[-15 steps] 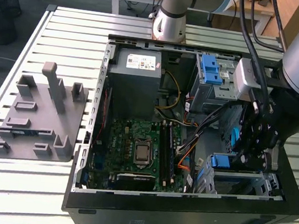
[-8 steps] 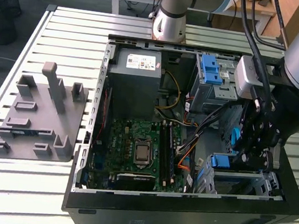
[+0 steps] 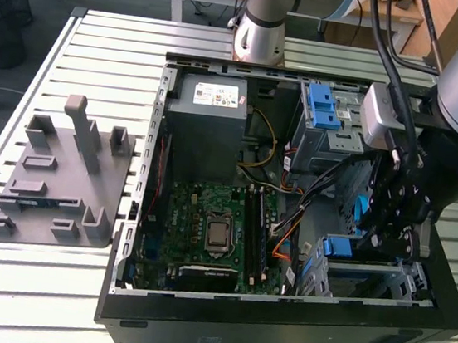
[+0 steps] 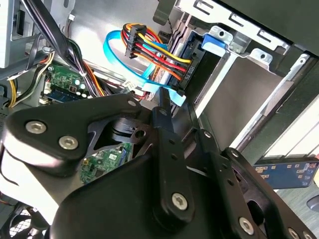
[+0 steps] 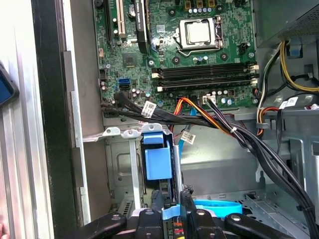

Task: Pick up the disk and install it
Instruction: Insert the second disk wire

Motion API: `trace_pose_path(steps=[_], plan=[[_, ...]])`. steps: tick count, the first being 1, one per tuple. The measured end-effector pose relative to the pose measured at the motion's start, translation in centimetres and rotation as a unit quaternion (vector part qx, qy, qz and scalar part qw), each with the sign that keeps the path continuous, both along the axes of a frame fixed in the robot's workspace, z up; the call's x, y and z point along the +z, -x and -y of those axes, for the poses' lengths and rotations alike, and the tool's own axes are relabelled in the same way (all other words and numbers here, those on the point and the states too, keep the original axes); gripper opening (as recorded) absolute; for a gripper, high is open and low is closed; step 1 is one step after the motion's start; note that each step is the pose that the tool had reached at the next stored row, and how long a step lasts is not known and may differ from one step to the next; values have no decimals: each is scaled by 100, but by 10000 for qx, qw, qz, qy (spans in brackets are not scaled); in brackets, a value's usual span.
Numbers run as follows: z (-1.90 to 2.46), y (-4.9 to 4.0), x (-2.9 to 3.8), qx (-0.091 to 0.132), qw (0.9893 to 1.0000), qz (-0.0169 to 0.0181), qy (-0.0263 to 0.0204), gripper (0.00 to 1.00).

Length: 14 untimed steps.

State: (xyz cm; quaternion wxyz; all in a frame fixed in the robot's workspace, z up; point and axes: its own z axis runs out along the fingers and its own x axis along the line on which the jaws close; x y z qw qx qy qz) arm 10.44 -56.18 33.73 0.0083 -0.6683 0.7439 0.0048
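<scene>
The disk stands on edge in the metal drive cage (image 5: 119, 164) at the case's front corner. Its blue side rail (image 5: 154, 159) faces the first wrist view. In the second wrist view its blue tab (image 4: 214, 42) shows, with coloured power wires (image 4: 154, 52) and a blue data cable (image 4: 117, 55) at its end. My gripper (image 5: 172, 199) reaches down into the cage and is part open around the disk's near end. In the exterior view the gripper (image 3: 383, 241) hangs just right of the blue rail (image 3: 338, 246).
The open computer case (image 3: 277, 328) holds a green motherboard (image 3: 218, 229), a grey power-supply box (image 3: 212, 107) and an upper cage with a blue latch (image 3: 324, 108). Black cable bundles (image 5: 239, 134) cross beside the cage. A grey fixture plate (image 3: 61, 176) lies at the exterior view's left.
</scene>
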Motion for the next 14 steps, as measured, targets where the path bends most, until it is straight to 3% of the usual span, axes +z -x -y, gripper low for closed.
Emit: trace_pose_path(steps=[8, 14], plan=[[0, 0, 30, 0, 10000, 0, 1, 29], [0, 0, 92, 0, 10000, 0, 0, 29]])
